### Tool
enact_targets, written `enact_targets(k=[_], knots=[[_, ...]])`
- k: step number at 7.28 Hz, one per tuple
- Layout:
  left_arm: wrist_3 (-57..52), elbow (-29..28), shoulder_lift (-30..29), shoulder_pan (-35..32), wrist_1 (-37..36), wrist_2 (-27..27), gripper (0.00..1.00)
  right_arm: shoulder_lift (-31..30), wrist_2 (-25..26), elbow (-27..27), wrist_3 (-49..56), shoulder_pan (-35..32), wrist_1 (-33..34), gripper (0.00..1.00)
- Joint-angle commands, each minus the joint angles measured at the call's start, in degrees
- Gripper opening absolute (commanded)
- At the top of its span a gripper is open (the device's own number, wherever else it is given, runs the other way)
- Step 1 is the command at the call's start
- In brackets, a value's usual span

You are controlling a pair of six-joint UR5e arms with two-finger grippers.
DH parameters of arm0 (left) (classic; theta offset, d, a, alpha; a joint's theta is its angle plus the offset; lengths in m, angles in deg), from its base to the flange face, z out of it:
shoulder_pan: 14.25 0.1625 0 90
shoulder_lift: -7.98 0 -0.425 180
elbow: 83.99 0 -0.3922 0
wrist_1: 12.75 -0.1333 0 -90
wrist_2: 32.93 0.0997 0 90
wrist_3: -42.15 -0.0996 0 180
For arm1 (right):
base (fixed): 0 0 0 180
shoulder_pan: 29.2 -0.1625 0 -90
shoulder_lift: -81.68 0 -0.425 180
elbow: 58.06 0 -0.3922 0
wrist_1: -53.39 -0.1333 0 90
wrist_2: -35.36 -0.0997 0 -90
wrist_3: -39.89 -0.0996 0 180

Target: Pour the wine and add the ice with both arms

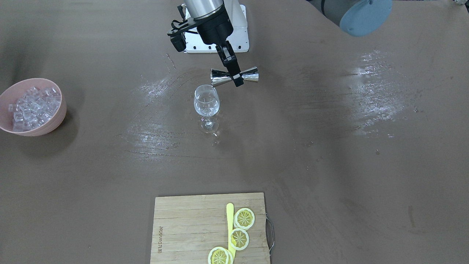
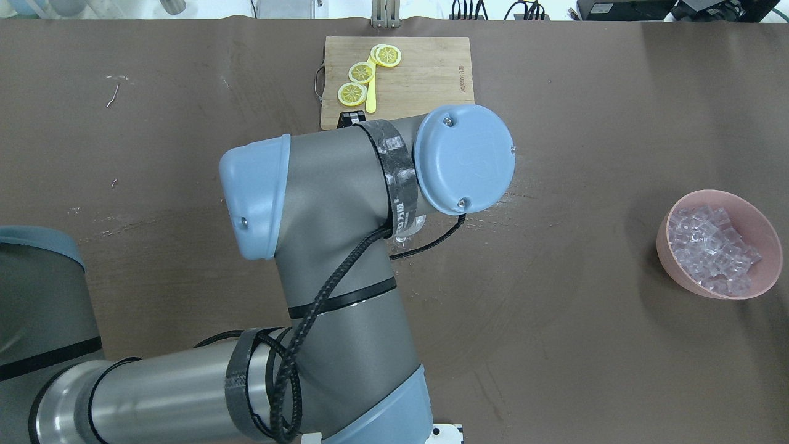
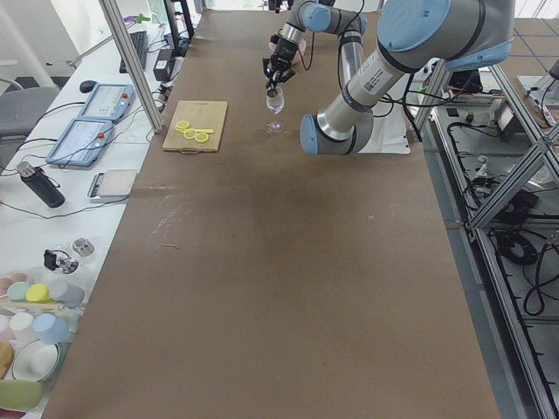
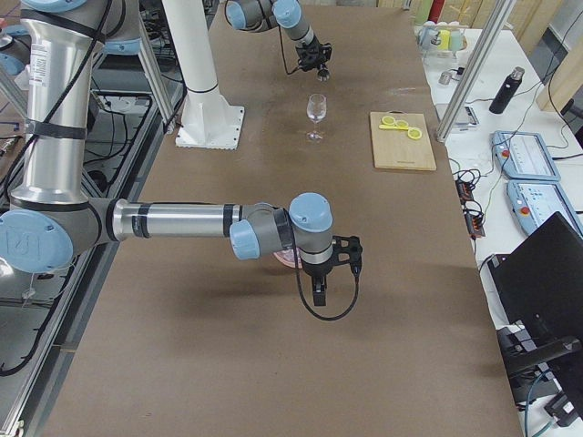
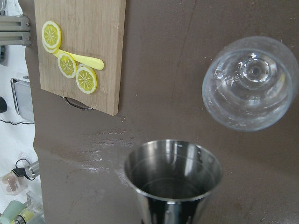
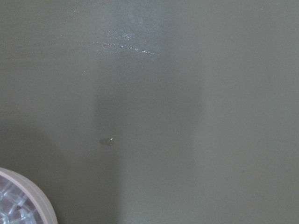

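My left gripper [image 1: 237, 77] is shut on the waist of a steel jigger [image 1: 250, 74], holding it on its side. The jigger's open mouth points at the rim of the clear wine glass [image 1: 206, 102], which stands upright just beside and below it. In the left wrist view the jigger [image 5: 173, 175] is in front and the glass [image 5: 250, 84] lies beyond it. No coloured wine shows. The ice [image 1: 33, 106] fills a pink bowl [image 1: 55, 126] farther along the table. My right gripper [image 4: 316, 296] hangs beside that bowl [image 6: 39, 205]; I cannot tell whether it is open or shut.
A wooden cutting board [image 1: 183, 227] carries four lemon slices [image 1: 244, 218] and a yellow stick [image 1: 229, 216] at the operators' edge. Wet streaks [image 1: 377, 84] mark the brown table. The white robot base [image 1: 240, 35] stands behind the glass. My left arm [image 2: 333, 246] blocks the overhead view's middle.
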State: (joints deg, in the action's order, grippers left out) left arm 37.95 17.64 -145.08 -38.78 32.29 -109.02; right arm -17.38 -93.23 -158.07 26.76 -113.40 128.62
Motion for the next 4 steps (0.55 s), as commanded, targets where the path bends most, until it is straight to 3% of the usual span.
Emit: enact_targets(k=[1, 2, 4], knots=[[-0.3, 5.0, 2.7, -0.2, 2.1, -0.2, 0.00, 0.0, 0.0, 0.0, 0.0, 0.0, -0.1, 1.00], [-0.3, 6.1, 5.1, -0.5, 7.5, -0.5, 0.00, 0.0, 0.0, 0.0, 0.0, 0.0, -0.1, 1.00], [-0.2, 7.4, 9.8, -4.2, 16.6, -6.7, 0.00, 0.0, 0.0, -0.1, 0.0, 0.0, -0.1, 1.00]])
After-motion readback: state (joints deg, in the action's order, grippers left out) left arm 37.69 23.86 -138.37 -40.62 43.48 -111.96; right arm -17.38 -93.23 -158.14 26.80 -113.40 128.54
